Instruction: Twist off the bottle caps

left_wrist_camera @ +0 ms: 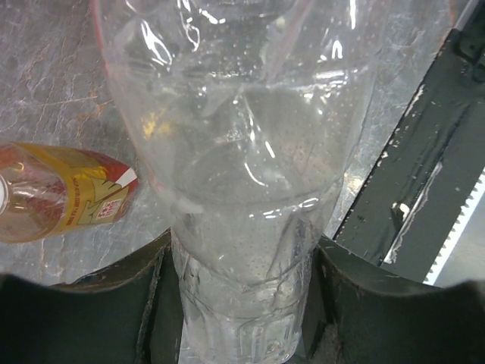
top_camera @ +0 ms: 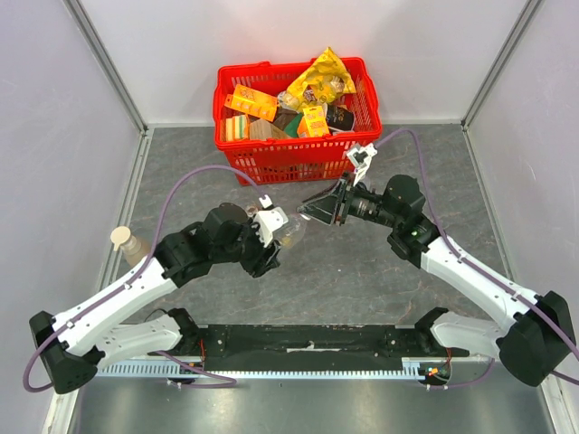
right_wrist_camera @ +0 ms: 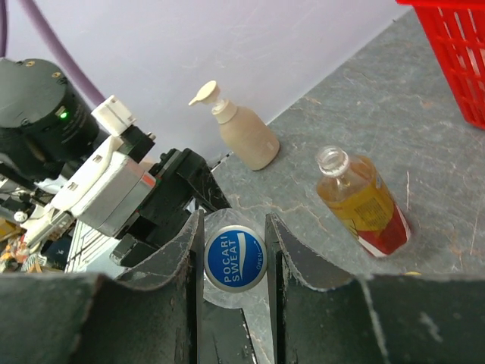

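My right gripper (top_camera: 314, 213) was closed on the blue cap (right_wrist_camera: 235, 260), which sat squarely between its 2 fingers, pinched on both sides. My left gripper (left_wrist_camera: 246, 303) was clamped on the clear bottle (left_wrist_camera: 242, 152), whose body ran out ahead of its fingers. I judged the twist should run true about the cap's axis, with the left grip firm, easing back as the thread released.
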